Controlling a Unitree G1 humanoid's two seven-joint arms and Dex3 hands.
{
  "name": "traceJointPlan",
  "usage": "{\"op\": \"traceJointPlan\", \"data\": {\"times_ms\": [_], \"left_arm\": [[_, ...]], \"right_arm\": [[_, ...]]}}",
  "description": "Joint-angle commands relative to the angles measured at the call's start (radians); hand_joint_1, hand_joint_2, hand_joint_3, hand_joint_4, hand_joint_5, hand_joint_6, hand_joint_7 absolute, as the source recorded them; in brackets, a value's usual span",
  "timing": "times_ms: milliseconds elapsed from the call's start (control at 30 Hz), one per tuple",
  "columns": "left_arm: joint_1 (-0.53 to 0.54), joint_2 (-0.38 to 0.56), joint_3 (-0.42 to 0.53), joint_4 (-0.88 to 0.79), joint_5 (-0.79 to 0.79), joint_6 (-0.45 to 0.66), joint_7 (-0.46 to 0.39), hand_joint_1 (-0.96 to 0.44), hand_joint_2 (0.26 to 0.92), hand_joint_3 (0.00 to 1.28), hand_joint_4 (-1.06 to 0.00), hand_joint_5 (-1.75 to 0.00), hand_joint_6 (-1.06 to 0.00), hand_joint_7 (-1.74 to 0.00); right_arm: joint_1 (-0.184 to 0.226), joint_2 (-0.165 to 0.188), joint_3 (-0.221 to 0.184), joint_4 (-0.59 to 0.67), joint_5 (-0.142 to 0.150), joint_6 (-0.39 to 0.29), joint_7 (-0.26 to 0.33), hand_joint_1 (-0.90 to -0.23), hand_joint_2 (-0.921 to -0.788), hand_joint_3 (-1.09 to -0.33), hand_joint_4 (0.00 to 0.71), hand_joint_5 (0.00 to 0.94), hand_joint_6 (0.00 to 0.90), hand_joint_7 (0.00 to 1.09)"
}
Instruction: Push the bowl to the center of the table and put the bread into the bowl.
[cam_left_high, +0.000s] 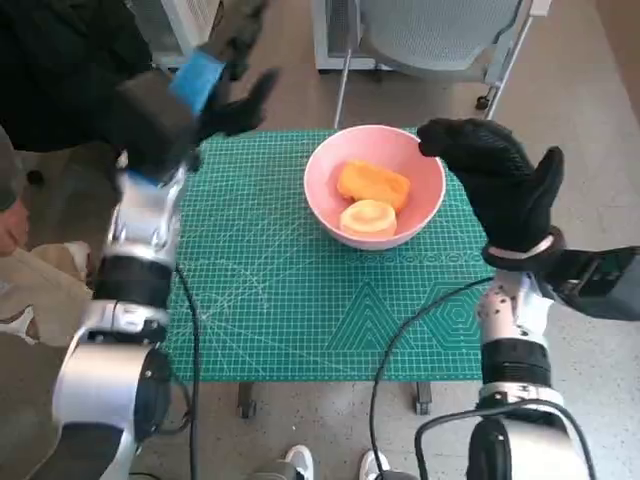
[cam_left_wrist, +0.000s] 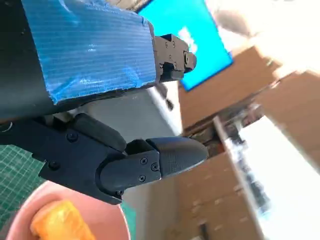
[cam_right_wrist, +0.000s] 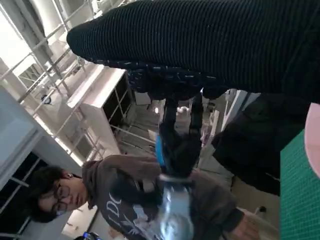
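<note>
Bread already in round pink bowl (cam_left_high: 375, 185) on green grid-printed cutting mat over the table (cam_left_high: 290, 310); both hands empty.
Orange bread piece (cam_left_high: 373, 183) and pale round bun (cam_left_high: 368, 217) lie in the bowl, which sits toward the mat's far side, right of middle. Black-gloved right hand (cam_left_high: 500, 185) is spread, raised well above the rim; blue-taped left hand (cam_left_high: 215, 95) is raised, fingers apart. Risk: gloved fingers clip the rim, tipping or shoving the bowl off-centre. Person's dark hoodie has letters, roughly "DC", not surely readable.
</note>
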Motion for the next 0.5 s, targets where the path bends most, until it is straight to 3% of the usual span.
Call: {"op": "traceJointPlan", "data": {"times_ms": [33,500], "left_arm": [[0.091,-0.008,0.029,-0.117,-0.061,-0.027,-0.029,-0.74,0.921,0.71,-0.03,-0.01,-0.12,-0.02],[0.342,-0.023,0.058,-0.413,-0.166,-0.017,-0.072,-0.78,0.921,0.69,-0.02,0.00,-0.11,-0.01]], "right_arm": [[-0.009,0.001,0.002,0.024,-0.012,0.002,0.001,-0.659,-0.921,-0.610,0.167,0.002,0.207,0.03],[-0.019,-0.002,0.002,0.026,-0.008,0.010,0.008,-0.665,-0.921,-0.616,0.167,0.001,0.205,0.03]]}}
